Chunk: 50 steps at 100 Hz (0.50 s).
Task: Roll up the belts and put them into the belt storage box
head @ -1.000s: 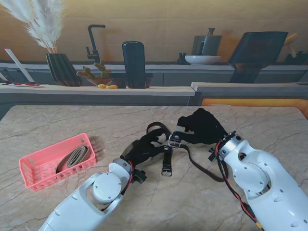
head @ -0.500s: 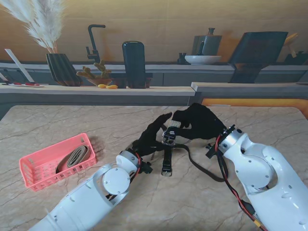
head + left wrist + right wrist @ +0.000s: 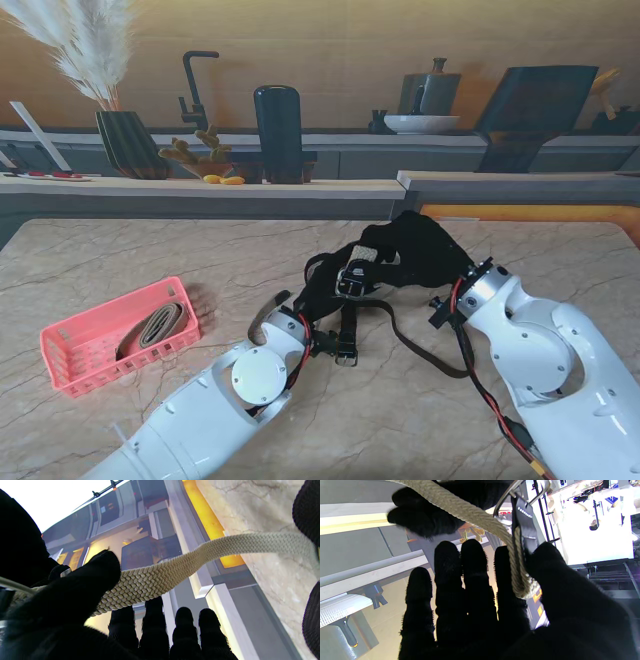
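Belts are what both black-gloved hands meet over at mid-table in the stand's view: the left hand [image 3: 322, 290] and the right hand [image 3: 415, 252] are pressed close together around a metal buckle [image 3: 350, 281], lifted off the marble table [image 3: 120, 255]. A dark belt [image 3: 425, 355] trails from the buckle down onto the table and loops toward the right arm, and a short dark strap end with a second buckle [image 3: 345, 352] hangs just nearer to me. Well to the left sits the pink storage box [image 3: 70, 362], and inside it lies one tan belt [image 3: 152, 326], already coiled.

From the left wrist, a woven beige belt [image 3: 160, 572] runs loose past the open thumb, while the other four fingers [image 3: 183, 620] stand straight and a little apart, not wrapped around it.

From the right wrist, the same woven belt [image 3: 460, 507] runs across and doubles back at the metal buckle [image 3: 505, 497], pinched between the thumb [image 3: 550, 565] and the neighbouring finger; the remaining fingers [image 3: 447, 562] are extended side by side. The other glove's fingertips [image 3: 420, 517] touch the webbing on its far side.
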Tool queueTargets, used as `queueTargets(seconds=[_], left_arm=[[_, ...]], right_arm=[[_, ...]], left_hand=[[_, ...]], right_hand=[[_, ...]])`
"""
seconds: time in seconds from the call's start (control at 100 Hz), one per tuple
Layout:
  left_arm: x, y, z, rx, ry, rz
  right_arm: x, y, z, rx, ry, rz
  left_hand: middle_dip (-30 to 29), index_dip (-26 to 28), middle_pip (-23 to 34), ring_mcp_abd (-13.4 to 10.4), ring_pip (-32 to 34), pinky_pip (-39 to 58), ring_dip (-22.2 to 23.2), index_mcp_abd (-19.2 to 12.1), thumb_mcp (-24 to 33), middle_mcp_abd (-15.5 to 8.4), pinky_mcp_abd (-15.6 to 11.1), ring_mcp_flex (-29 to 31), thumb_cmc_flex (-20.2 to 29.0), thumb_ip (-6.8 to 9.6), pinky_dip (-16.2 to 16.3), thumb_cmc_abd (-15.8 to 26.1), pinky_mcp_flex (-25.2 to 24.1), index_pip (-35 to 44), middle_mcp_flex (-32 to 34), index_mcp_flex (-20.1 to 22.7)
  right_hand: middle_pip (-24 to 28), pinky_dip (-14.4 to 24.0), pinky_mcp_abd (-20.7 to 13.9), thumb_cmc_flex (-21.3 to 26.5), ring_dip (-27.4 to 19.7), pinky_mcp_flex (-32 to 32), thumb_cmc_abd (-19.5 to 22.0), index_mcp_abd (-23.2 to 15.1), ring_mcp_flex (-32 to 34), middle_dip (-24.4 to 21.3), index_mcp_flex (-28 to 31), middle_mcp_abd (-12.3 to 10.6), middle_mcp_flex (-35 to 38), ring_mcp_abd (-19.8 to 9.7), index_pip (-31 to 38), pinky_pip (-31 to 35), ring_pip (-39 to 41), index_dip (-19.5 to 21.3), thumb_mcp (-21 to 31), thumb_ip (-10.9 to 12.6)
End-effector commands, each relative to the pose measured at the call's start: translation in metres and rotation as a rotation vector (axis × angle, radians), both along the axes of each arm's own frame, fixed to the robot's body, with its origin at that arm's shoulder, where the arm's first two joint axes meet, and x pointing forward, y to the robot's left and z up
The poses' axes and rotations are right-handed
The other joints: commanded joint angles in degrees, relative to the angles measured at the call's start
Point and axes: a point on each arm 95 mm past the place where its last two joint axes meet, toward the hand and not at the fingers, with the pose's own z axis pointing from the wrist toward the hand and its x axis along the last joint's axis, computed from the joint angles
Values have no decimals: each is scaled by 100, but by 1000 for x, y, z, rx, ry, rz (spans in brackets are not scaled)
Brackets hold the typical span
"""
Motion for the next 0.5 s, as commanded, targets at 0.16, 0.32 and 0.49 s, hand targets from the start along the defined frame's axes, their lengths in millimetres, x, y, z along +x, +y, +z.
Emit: queueTargets(seconds=[0.16, 0.32, 0.49], left_arm=[[-13, -15, -9, -75, 90, -41], [-14, -12, -9, -91, 120, -24], [-17, -6, -7, -79, 111, 8]], right_arm=[[-2, 1, 4, 17, -10, -5], [-1, -5, 8, -1, -46, -27], [2, -9, 8, -24, -86, -56]], left_hand=[[234, -200, 395, -479, 293, 393, 71, -119, -1059, -46, -237, 936, 1435, -495, 235, 661, 195, 1530, 1771, 1310], [579, -26, 658, -307, 575, 670, 219, 120, -1090, 438, -230, 1550, 1552, -374, 367, 886, 253, 1535, 2531, 1196], [1125, -61, 918, -59, 841, 993, 362, 257, -1040, 481, -23, 1954, 1670, -349, 516, 1049, 328, 1436, 3194, 1032]], right_hand=[[148, 101, -195, 524, 101, 18, 258, -935, 104, 98, 35, 52, 142, -242, 317, -86, 142, 87, 389, 96], [148, 106, -190, 525, 100, -3, 267, -953, 97, 100, 27, 43, 136, -255, 317, -105, 135, 93, 380, 87], [146, 105, -177, 534, 96, -18, 266, -964, 101, 99, 27, 24, 134, -275, 320, -134, 125, 98, 367, 72]])
